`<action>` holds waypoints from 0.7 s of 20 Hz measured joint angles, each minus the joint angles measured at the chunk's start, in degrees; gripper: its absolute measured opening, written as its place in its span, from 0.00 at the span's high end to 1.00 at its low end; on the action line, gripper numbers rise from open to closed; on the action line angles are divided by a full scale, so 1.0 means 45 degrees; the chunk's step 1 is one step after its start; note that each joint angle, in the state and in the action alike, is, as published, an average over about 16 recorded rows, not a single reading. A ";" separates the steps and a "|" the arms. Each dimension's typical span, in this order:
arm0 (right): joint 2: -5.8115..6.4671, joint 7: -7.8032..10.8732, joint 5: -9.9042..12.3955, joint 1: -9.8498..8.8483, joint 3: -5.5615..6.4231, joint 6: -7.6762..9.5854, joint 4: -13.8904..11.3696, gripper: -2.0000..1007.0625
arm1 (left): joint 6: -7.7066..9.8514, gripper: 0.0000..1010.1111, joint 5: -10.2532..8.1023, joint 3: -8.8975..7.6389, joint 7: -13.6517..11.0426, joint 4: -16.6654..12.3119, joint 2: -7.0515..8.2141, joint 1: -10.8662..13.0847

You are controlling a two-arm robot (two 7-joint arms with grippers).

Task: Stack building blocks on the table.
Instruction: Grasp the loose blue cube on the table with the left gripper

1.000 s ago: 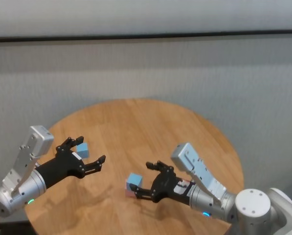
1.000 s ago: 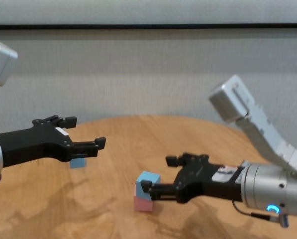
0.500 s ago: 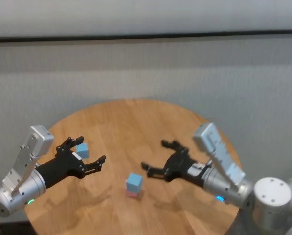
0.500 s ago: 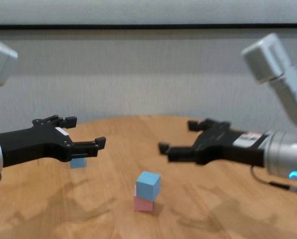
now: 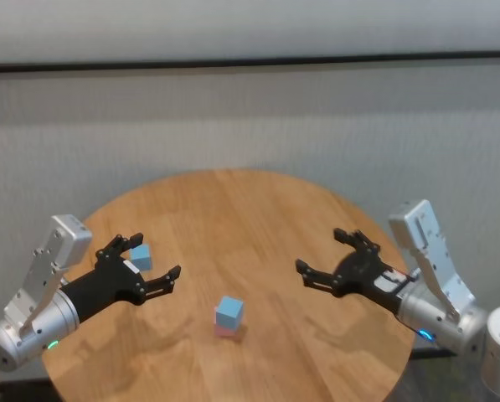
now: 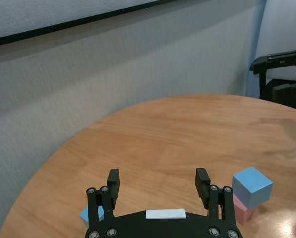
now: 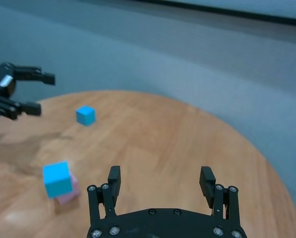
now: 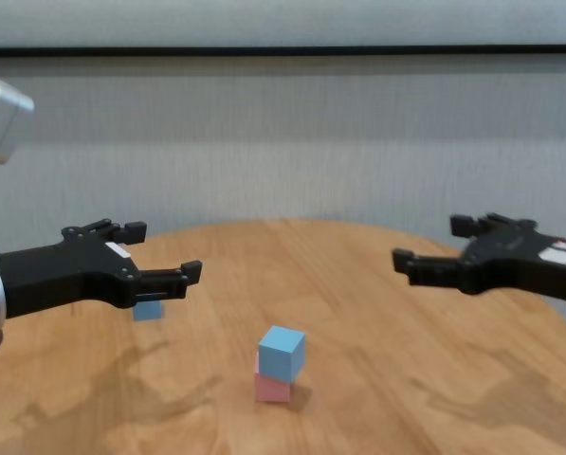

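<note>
One blue block (image 5: 229, 311) sits on the pink block (image 5: 224, 329) near the table's (image 5: 258, 209) middle; the second blue block (image 5: 141, 256) waits at nine o'clock; left gripper (image 5: 153, 266) and right gripper (image 5: 326, 259) hover, jaws apart, empty.

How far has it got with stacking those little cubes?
Done: one blue block sits on the pink block near the middle of the table. In hand: nothing; the right gripper hangs open, clear of the stack. Left: the second blue block lies alone beside the open left gripper, not yet stacked.
</note>
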 joint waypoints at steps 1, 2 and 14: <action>0.0058 -0.0050 0.0026 -0.0070 0.0067 0.0046 -0.0061 0.01 | 0.0000 0.01 0.0004 0.0000 0.0002 0.0003 -0.0001 -0.0001; 0.0112 -0.0093 0.0048 -0.0136 0.0127 0.0089 -0.0118 0.01 | -0.0001 0.01 0.0011 -0.0001 0.0004 0.0011 -0.0004 -0.0003; 0.0283 -0.0220 0.0069 -0.0380 0.0273 0.0257 -0.0300 0.01 | 0.0085 0.01 0.0422 0.0008 -0.0004 0.0820 -0.0166 -0.0553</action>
